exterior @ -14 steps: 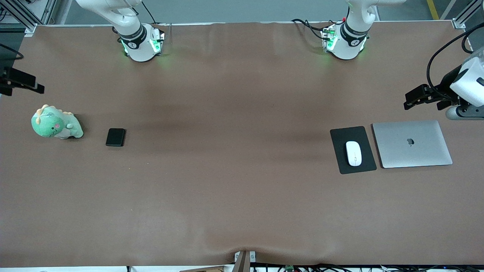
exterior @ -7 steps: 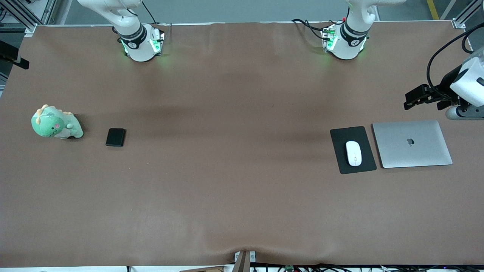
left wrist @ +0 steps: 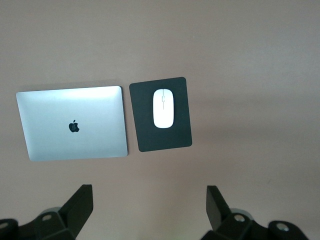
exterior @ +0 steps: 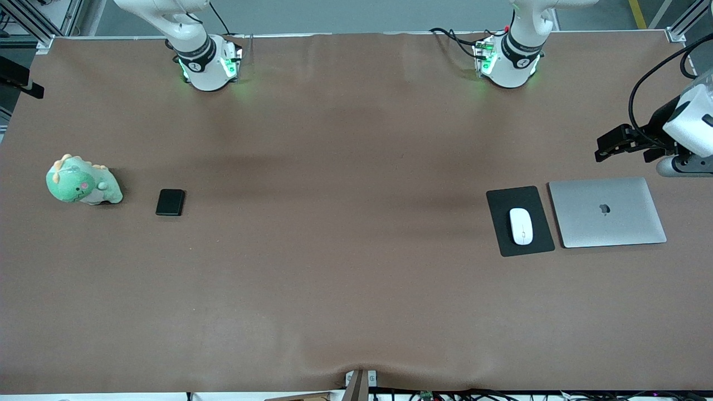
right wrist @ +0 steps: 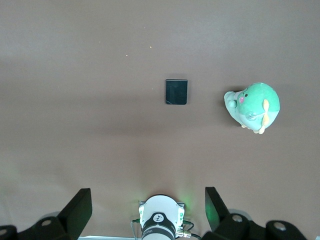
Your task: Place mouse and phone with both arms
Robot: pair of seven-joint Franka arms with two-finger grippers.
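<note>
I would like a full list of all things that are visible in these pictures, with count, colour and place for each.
mouse: one, white, on the mouse pad, toward the left arm's end of the table.
mouse pad: one, black, beside the laptop.
laptop: one, silver, closed, flat on the table.
phone: one, black, flat on the table toward the right arm's end.
plush dinosaur: one, green, beside the phone.
table: one, brown cover.
left gripper: one, black, open, high above the mouse pad and laptop.
right gripper: one, black, open, high above the phone's area.
</note>
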